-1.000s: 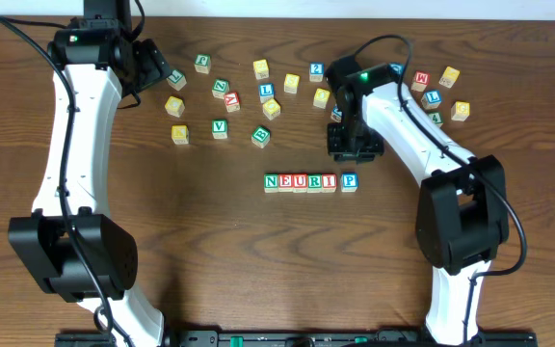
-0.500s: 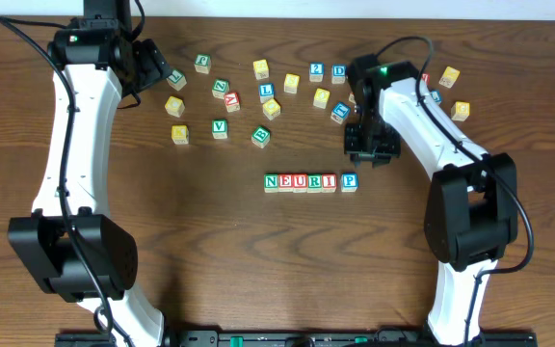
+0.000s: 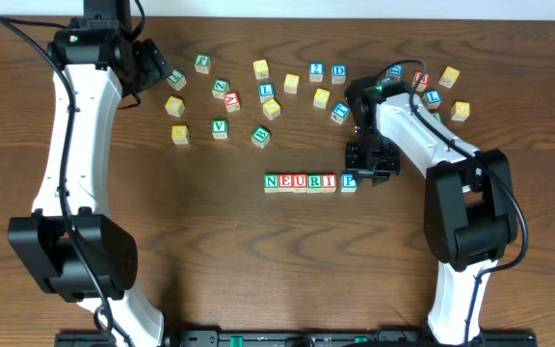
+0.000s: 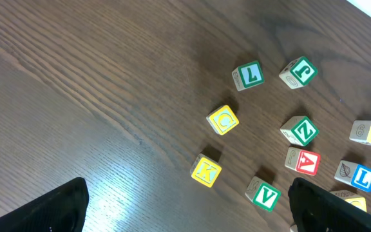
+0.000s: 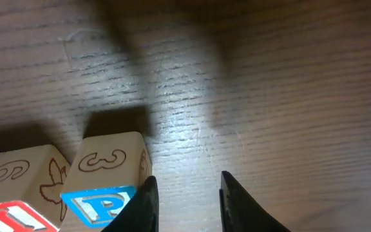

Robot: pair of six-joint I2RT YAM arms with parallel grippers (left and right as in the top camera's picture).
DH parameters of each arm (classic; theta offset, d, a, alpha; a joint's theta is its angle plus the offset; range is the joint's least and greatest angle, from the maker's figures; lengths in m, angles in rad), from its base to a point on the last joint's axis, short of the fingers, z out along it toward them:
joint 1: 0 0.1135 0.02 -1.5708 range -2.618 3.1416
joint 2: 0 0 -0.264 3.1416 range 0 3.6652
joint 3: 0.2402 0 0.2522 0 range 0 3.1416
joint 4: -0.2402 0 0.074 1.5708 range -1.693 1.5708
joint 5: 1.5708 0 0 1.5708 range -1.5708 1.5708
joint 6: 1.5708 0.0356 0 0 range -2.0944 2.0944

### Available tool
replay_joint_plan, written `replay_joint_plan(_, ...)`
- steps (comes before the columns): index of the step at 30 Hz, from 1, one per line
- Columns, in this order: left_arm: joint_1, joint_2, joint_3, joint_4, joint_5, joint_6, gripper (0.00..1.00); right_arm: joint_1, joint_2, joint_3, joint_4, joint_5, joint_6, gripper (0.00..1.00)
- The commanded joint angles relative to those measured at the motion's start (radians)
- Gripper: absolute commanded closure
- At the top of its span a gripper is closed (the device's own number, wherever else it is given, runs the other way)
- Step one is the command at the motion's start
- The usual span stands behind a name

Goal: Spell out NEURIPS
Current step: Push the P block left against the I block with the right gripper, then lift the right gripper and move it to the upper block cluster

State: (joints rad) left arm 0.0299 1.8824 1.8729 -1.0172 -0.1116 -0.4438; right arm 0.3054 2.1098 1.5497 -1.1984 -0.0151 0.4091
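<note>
Six letter cubes stand in a row (image 3: 306, 181) at the centre of the table (image 3: 210, 251) and read N, E, U, R, I, P from 9 o'clock to 3 o'clock. The P cube (image 3: 349, 180), with a blue frame, is the end at 3 o'clock and sits just beside the I cube (image 3: 329, 181).

The right gripper (image 3: 366, 173) is low over the wood at 3 o'clock of the P cube. In the right wrist view its jaws are narrow with only bare table between them, and one finger (image 5: 145, 201) is right against the side of the P cube; I cannot tell if it touches.

Many loose cubes (image 3: 266, 92) lie scattered at 12 o'clock of the row, among them a green V cube (image 3: 220, 126) and a yellow K cube (image 4: 206, 171).

At 10 o'clock, well apart from the row, the left gripper (image 3: 152, 66) hangs with its jaws spread wide and nothing in them.
</note>
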Motion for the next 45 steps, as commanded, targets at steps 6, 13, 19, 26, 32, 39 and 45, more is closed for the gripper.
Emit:
replay_joint_plan(6, 0.002, 0.009, -0.004, -0.003, -0.013, 0.006, 0.02, 0.032, -0.01, -0.008, 0.021, -0.019, 0.002, 0.73)
replay_joint_plan(13, 0.002, 0.009, -0.004, -0.003, -0.013, 0.006, 0.02, 0.043, -0.01, -0.008, 0.033, -0.021, 0.002, 0.72)
replay_joint_plan(19, 0.002, 0.009, -0.004, -0.003, -0.013, 0.006, 0.02, 0.043, -0.01, -0.007, 0.04, -0.021, 0.002, 0.73)
replay_joint_plan(26, 0.002, 0.009, -0.004, -0.003, -0.013, 0.006, 0.02, 0.027, -0.011, 0.073, 0.0, -0.017, -0.022, 0.71)
replay_joint_plan(32, 0.002, 0.009, -0.004, -0.003, -0.013, 0.006, 0.02, 0.025, -0.011, 0.19, -0.065, 0.008, -0.05, 0.61)
replay_joint_plan(39, 0.002, 0.009, -0.004, -0.003, -0.013, 0.006, 0.02, 0.024, -0.011, 0.352, -0.008, -0.082, -0.074, 0.48)
replay_joint_plan(45, 0.002, 0.009, -0.004, -0.003, -0.013, 0.006, 0.02, 0.053, -0.011, 0.402, 0.181, -0.112, -0.073, 0.48)
